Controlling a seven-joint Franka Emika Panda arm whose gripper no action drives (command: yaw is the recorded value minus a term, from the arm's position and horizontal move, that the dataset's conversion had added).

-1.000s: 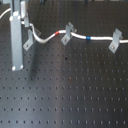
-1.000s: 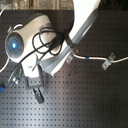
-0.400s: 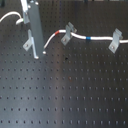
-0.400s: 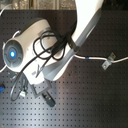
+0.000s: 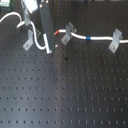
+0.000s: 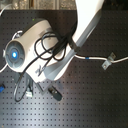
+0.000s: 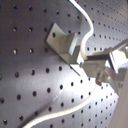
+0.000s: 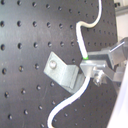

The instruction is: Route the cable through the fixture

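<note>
I read the white cable as already threaded through two of the three clips on the black perforated breadboard. In the first exterior view it runs from the bracket near the board's far right edge, past a blue marker band, into the middle bracket, where a red band shows just beside it. From there the line heads toward the third bracket near the far left corner — the one I am working at.

Both wrist views show that clip close up, with the cable running down right beside its upright tab and curving away below it. I cannot tell whether the cable is seated in the slot or only lying against the tab.

The gripper is held above the board just beside this bracket, its fingertips about level with the bracket's top. Its fingers appear pinched on the cable next to the clip, though blur keeps me from being sure.

My judgement: two clips done, the last one in progress — seating and release remain.
</note>
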